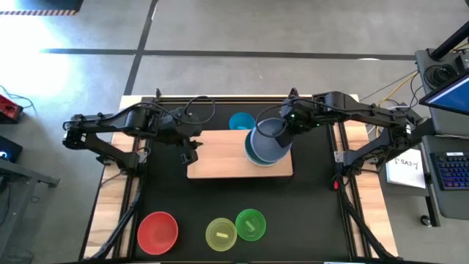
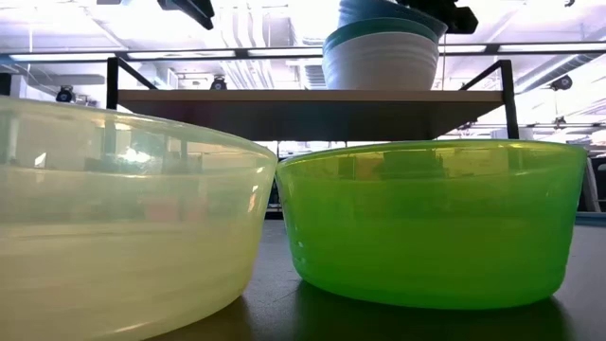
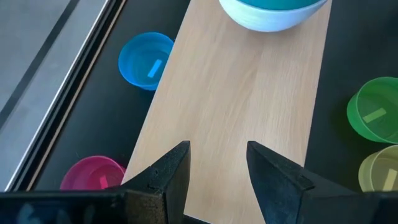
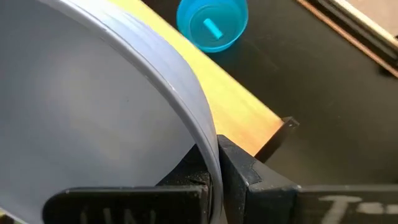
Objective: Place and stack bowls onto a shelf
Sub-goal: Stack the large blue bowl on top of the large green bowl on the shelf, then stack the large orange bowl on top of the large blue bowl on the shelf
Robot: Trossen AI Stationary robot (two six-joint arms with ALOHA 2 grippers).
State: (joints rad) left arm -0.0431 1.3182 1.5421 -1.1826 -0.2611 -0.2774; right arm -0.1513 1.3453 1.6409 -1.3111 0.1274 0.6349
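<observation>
The pale wood shelf [image 1: 220, 158] lies mid-table. A white bowl [image 2: 379, 64] stands on its right end with a teal-green bowl [image 2: 379, 34] nested in it. My right gripper [image 1: 284, 130] is shut on the slate-blue bowl [image 1: 267, 143] above that stack. My left gripper [image 3: 217, 149] hovers open over the shelf's left end. The cyan bowl [image 1: 242, 121] sits on the mat behind the shelf and the magenta bowl [image 3: 93, 175] beside its left end. The red [image 1: 157, 231], yellow-green [image 1: 221, 233] and bright green [image 1: 250, 224] bowls stand at the near edge. My right gripper holds the slate-blue bowl by its rim [image 4: 208, 140] on the side toward the table's right, one finger [image 4: 186, 177] inside the bowl and one [image 4: 245, 168] outside. The fingers come from the right and far side, slanting down. The bowl sits over the teal-green bowl; whether it rests in it I cannot tell.
A black mat [image 1: 315, 213] covers the table around the shelf. Black frame rails [image 1: 344, 198] run along both sides. The shelf's left and middle parts [image 3: 242, 93] are bare wood. A keyboard and papers [image 1: 447, 165] lie off the table's right.
</observation>
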